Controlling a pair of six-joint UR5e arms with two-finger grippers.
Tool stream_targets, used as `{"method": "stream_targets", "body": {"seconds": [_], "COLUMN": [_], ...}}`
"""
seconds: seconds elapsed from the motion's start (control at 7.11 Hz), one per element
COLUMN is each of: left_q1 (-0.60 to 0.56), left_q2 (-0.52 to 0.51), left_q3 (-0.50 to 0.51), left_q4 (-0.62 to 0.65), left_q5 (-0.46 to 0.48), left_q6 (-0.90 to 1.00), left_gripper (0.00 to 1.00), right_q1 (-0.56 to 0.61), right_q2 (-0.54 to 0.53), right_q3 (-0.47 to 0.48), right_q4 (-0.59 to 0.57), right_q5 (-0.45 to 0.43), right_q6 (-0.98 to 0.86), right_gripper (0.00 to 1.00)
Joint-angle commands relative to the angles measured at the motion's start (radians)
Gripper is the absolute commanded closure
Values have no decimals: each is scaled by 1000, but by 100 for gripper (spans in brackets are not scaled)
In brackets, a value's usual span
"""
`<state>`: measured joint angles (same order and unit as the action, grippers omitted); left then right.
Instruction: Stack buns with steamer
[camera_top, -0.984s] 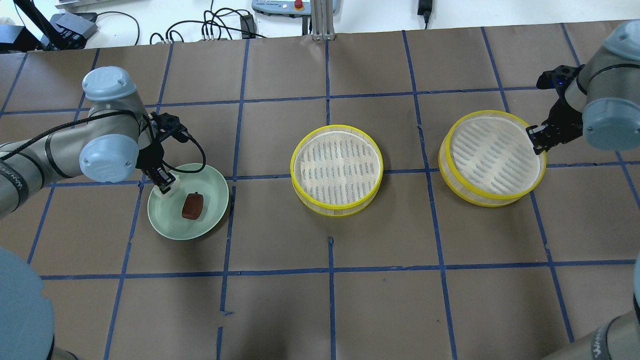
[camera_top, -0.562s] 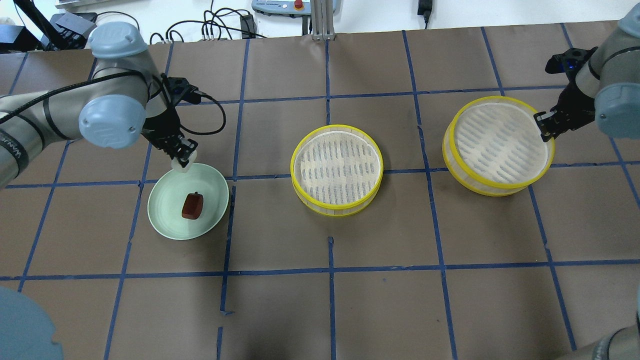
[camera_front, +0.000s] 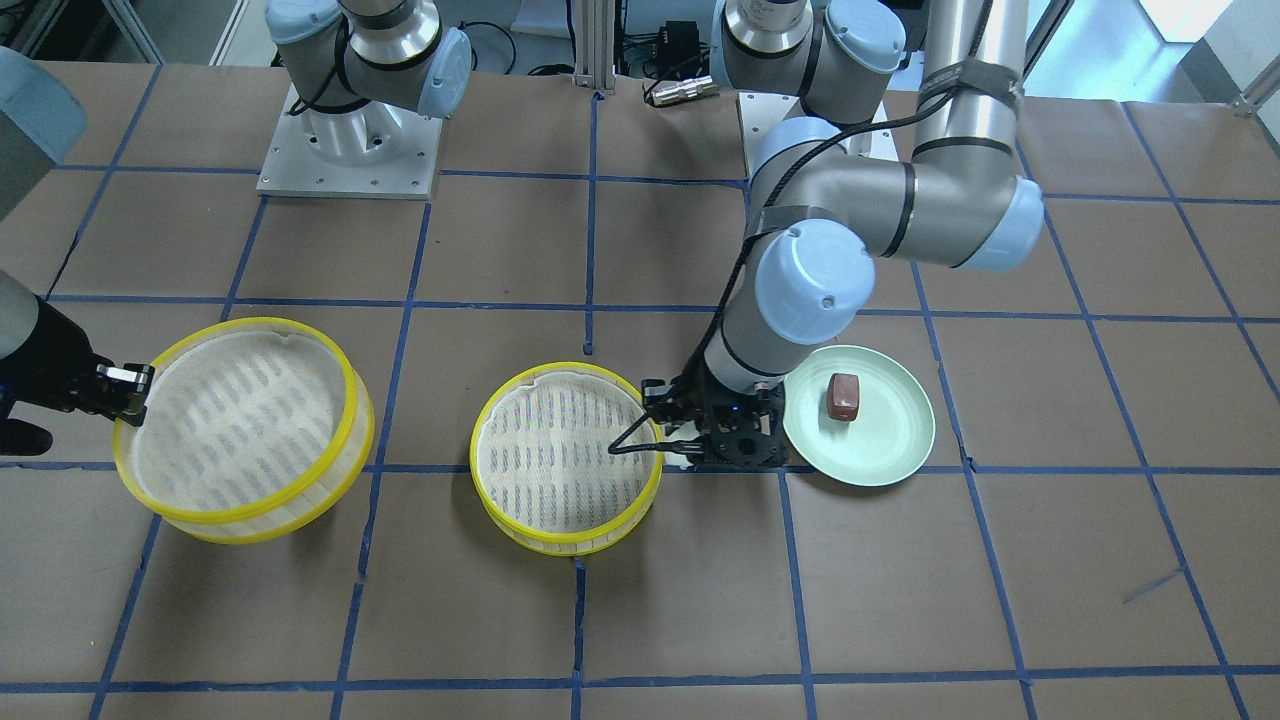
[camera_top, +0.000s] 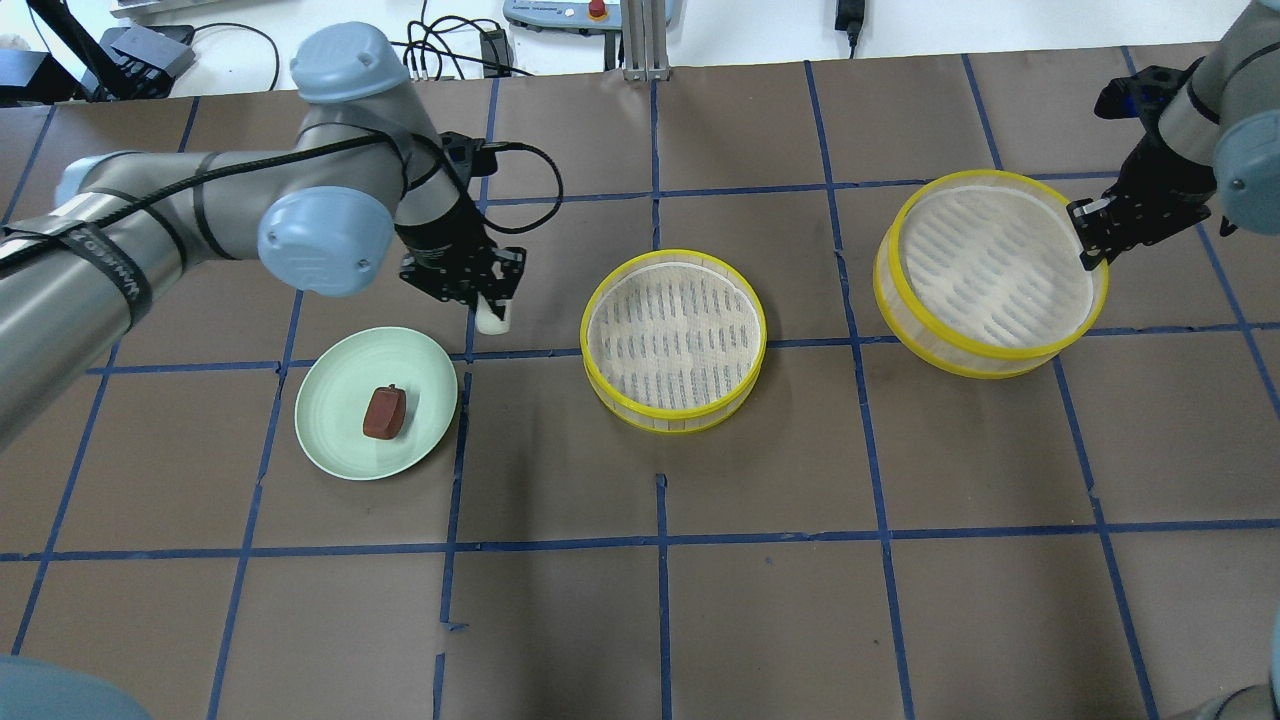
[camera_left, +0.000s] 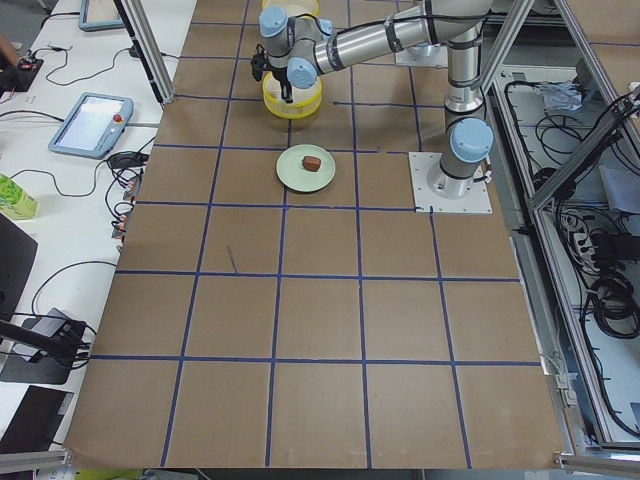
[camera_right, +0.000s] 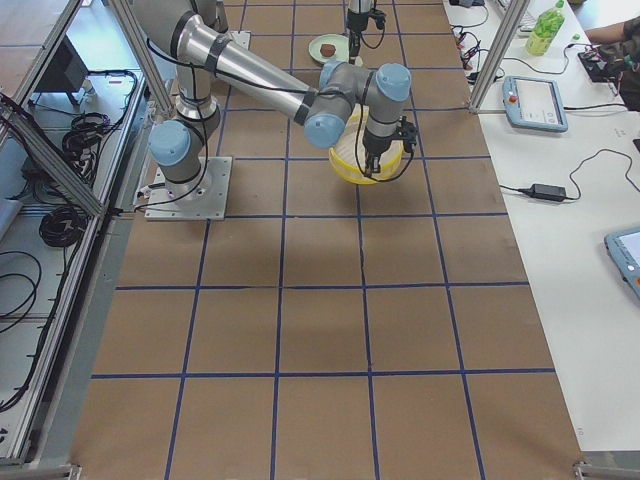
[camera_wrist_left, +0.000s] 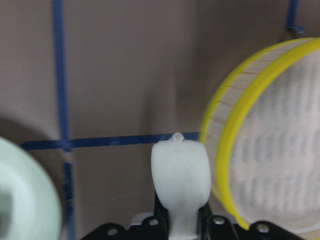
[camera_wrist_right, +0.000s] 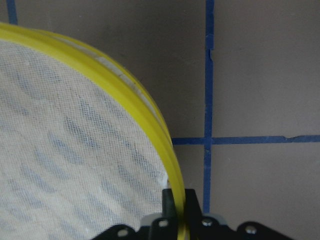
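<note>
Holding the white bun (camera_top: 493, 318) pinched by one end, your left tool (camera_top: 486, 298) hangs closed between the plate (camera_top: 335, 400) and the middle steamer (camera_top: 673, 335), likely bound for that tray. The brown bun (camera_top: 384, 413) lies on the plate, left. Your right tool (camera_top: 1086, 240) clamps the rim of the right steamer (camera_top: 990, 270), tilting it, ready for stacking.

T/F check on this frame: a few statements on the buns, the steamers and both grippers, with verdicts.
1. The left gripper holds the white bun. True.
2. The white bun lies in the centre steamer. False: it is gripped above the table, between the green plate and that steamer, which is empty.
3. The brown bun lies on the green plate. True.
4. The right gripper is open and clear of the right steamer. False: it is shut on that steamer's yellow rim.
</note>
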<state>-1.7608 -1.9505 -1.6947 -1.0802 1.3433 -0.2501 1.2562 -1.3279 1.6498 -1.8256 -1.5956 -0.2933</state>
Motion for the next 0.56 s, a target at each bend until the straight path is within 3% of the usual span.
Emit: {"method": "stream_targets", "body": {"seconds": [0.0, 0.42], "left_q1": [-81, -81], "left_q2": [-47, -33], "left_q3": [0, -2], "left_q4": [112, 111], "left_q5": [-32, -18], "left_q6": [-182, -176], "left_gripper": [1, 0], "right_q1": [54, 68], "right_q2": [-2, -4], "right_q3": [-38, -41], "right_q4": [63, 68], "right_q5": [-3, -1], "right_q6": [97, 140], "right_gripper": [94, 94]}}
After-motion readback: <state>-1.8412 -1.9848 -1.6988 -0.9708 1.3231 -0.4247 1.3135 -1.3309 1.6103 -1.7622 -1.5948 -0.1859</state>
